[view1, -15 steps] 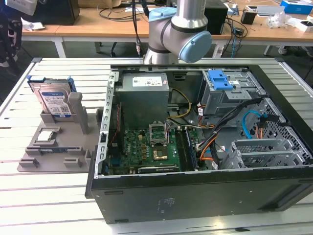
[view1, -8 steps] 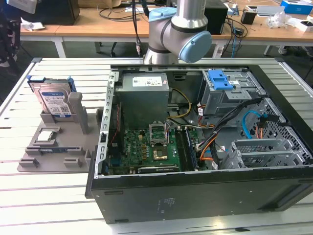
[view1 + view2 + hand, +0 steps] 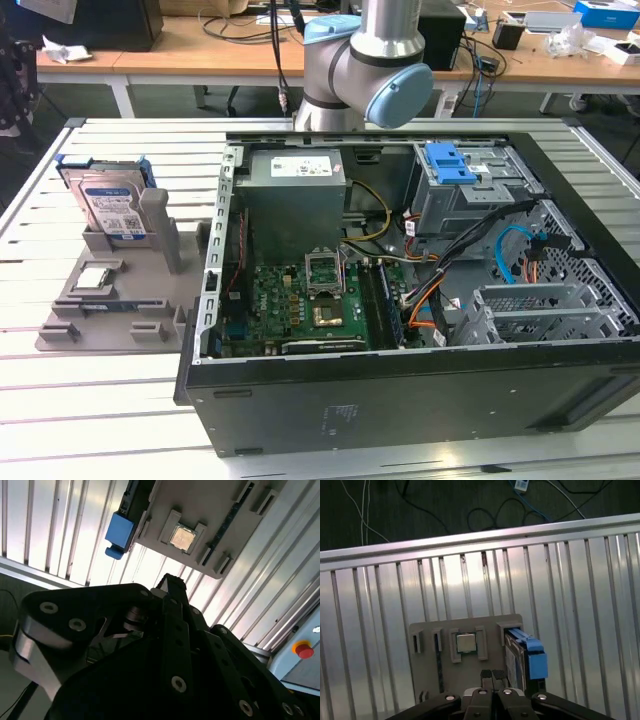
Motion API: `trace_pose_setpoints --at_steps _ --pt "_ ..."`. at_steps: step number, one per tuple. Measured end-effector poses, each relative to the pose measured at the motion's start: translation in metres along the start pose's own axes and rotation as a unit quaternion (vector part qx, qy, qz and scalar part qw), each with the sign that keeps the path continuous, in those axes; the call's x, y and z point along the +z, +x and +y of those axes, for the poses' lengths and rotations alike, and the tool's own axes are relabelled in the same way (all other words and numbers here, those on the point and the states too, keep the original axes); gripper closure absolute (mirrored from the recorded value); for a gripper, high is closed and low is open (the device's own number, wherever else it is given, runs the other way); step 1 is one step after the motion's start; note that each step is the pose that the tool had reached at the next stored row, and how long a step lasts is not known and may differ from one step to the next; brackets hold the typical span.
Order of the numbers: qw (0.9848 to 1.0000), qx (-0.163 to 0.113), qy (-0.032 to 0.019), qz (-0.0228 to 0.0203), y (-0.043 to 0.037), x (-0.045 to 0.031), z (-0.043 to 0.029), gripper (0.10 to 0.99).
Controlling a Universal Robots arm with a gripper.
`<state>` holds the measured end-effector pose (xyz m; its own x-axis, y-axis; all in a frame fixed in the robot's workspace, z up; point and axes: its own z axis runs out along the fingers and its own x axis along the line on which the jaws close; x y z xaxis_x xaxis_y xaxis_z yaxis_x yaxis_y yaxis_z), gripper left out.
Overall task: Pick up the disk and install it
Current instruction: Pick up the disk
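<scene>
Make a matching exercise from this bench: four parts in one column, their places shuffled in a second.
Parts
1. disk
2. processor chip
3. blue-topped drive bay
4. power supply

Places
A. inside the computer case, far side toward the exterior view's right
B. lying flat in a square pocket of the grey holder
C. inside the computer case, far corner on the exterior view's left
D. propped on edge, leaning, at the grey holder's far end

Pairs: 1-D, 2-B, 3-A, 4-C

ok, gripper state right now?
Gripper: closed, holding nothing. The disk stands in the grey holder.
</scene>
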<state>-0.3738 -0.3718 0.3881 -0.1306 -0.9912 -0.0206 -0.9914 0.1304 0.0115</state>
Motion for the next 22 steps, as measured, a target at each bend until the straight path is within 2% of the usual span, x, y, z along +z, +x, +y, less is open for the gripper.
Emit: trace_pose_setpoints --at_steps 9,11,12,13,14,15,22 --pt "1.0 0.0 0.0 0.0 0.0 0.0 0.0 0.973" --pt "1.0 0.0 0.0 0.0 0.0 0.0 0.0 0.851" --pt "1.0 0.0 0.0 0.0 0.0 0.0 0.0 0.729" --pt "1.0 0.0 0.0 0.0 0.0 0.0 0.0 0.671" --pt "1.0 0.0 0.0 0.0 0.0 0.0 0.0 0.671" --pt "1.0 0.0 0.0 0.0 0.0 0.0 0.0 0.604" --pt "1.0 0.0 0.0 0.0 -0.0014 0.0002 -0.0002 0.604"
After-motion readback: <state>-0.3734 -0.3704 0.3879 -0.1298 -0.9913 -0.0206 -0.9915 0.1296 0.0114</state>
